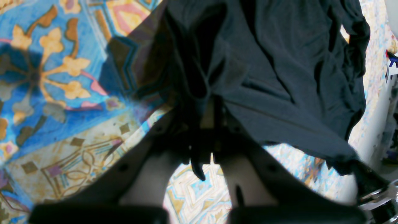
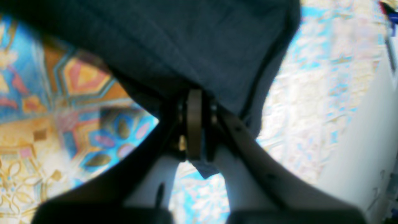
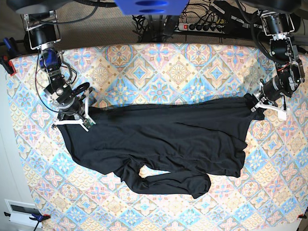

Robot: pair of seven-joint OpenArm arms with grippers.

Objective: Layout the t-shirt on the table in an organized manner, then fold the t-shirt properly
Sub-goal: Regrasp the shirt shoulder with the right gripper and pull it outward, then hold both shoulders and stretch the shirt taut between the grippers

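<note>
The black t-shirt [image 3: 163, 139] lies spread across the middle of the table [image 3: 168, 67], its upper edge pulled taut between both arms and a sleeve bunched near the front [image 3: 168, 183]. My left gripper [image 3: 255, 107], on the base view's right, is shut on the t-shirt's edge; up close its jaws [image 1: 206, 124] pinch dark fabric [image 1: 279, 77] lifted above the patterned cloth [image 1: 62, 77]. My right gripper [image 3: 79, 118], on the base view's left, is shut on the opposite edge. In the right wrist view its jaws [image 2: 194, 124] clamp the fabric [image 2: 186, 40] above the table [image 2: 326, 77].
A power strip [image 3: 202, 26] and cables run behind the table's far edge. A clamp [image 3: 7, 62] holds the cloth at the left edge. A white box [image 3: 21, 211] sits off the front left corner. Patterned cloth shows bare on every side of the garment.
</note>
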